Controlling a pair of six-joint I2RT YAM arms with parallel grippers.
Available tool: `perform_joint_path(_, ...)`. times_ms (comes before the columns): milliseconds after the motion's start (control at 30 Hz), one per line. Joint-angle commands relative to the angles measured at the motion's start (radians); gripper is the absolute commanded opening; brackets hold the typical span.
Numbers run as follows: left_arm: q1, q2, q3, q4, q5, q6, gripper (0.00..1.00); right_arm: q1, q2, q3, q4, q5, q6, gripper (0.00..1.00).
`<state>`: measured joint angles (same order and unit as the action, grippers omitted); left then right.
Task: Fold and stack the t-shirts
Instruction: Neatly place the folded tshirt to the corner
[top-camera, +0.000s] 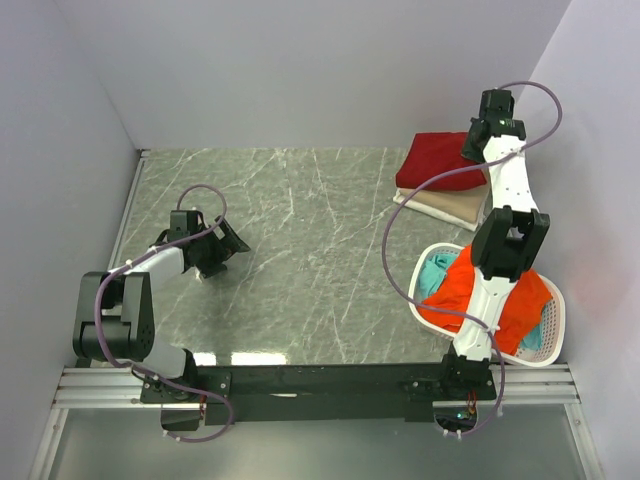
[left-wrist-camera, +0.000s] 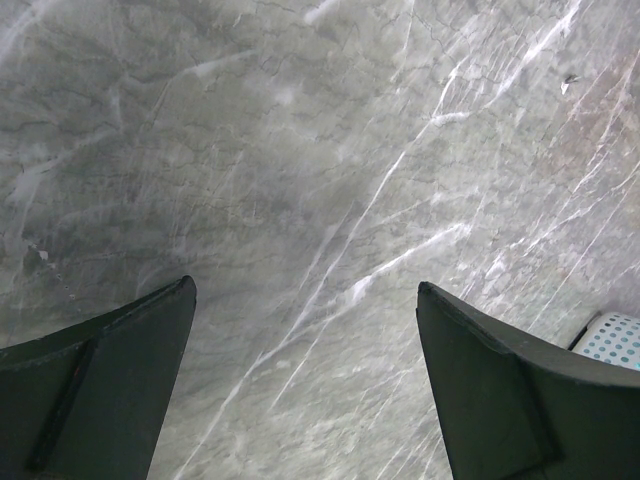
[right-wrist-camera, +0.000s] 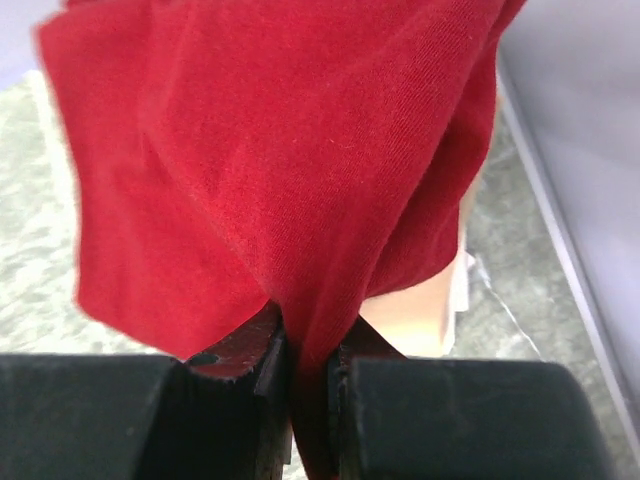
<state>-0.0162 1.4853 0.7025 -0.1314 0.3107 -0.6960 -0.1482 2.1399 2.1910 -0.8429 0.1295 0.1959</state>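
Note:
A dark red t-shirt lies folded on a tan t-shirt at the far right of the table. My right gripper reaches to the stack's far right edge. In the right wrist view this gripper is shut on a pinch of the dark red t-shirt, with the tan t-shirt showing beneath. An orange-red t-shirt and a teal t-shirt lie in the basket, partly hidden by my right arm. My left gripper stands open over bare table at the left; nothing lies between its fingers.
A white oval laundry basket stands at the near right, under my right arm; its corner shows in the left wrist view. Grey walls close in the marble table on the left, back and right. A cable loops from the right arm over the table.

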Motion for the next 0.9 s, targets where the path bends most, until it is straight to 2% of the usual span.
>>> perform_joint_path(0,-0.002,0.024,0.002,-0.05,0.008,0.003,0.99,-0.017,-0.054,-0.04,0.053,0.081,-0.024,0.0)
perform_joint_path(200,-0.004,-0.003,0.018,-0.068,0.004,0.016,0.99,-0.024,-0.037,-0.074,0.042,0.159,-0.007,0.0)
perform_joint_path(233,-0.004,-0.01,0.023,-0.074,0.001,0.021,0.99,-0.024,-0.032,-0.074,0.03,0.18,0.002,0.06)
perform_joint_path(300,-0.004,-0.04,0.028,-0.083,-0.016,0.026,1.0,-0.024,-0.026,-0.068,0.015,0.266,0.039,0.31)
perform_joint_path(333,-0.005,-0.054,0.035,-0.094,-0.021,0.029,1.0,-0.024,-0.028,-0.071,0.005,0.286,0.048,0.5)
perform_joint_path(400,-0.005,-0.095,0.038,-0.105,-0.039,0.032,0.99,-0.024,-0.051,-0.095,0.008,0.305,0.068,0.7)
perform_joint_path(433,-0.005,-0.109,0.044,-0.109,-0.044,0.033,1.0,-0.024,-0.061,-0.111,0.021,0.297,0.073,0.84)
perform_joint_path(700,-0.007,-0.244,0.092,-0.169,-0.085,0.035,0.99,-0.024,-0.287,-0.373,0.128,0.226,0.106,0.86)
perform_joint_path(867,-0.007,-0.324,0.112,-0.2,-0.134,0.024,0.99,-0.008,-0.473,-0.558,0.218,0.101,0.114,0.87)
